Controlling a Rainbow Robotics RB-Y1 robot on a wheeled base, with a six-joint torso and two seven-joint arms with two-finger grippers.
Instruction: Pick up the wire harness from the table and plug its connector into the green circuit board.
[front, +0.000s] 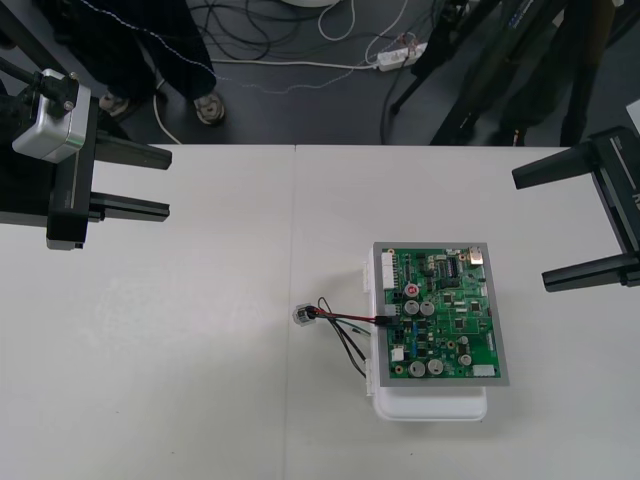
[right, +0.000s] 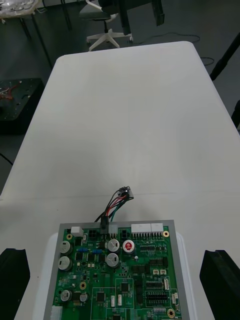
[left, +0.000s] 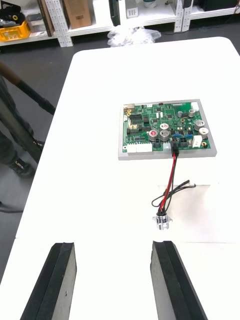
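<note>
The wire harness lies with its long axis running across the gap between the two arms. Its black plug is at the edge of the green circuit board that faces the left arm, and its round metal socket lies out on the table on that same side. In both wrist views the plug appears seated in a connector on the board's edge, with the red and black wires leading straight out of it, so the task looks finished. The left gripper waits at its own side with its jaws partly open and nothing between them. The socket lies ahead of those jaws and well apart from them, nearer the line of one finger than the other, with the wires, plug and board beyond it. The right gripper stands with its jaws wide and empty. The board on its white base sits directly ahead of it, and the harness is on the board's far edge from those jaws. The right gripper is nearer the board and plug, while the harness's free end points toward the left gripper. Any coming move is probably no more than keeping both arms clear of the wires.
</note>
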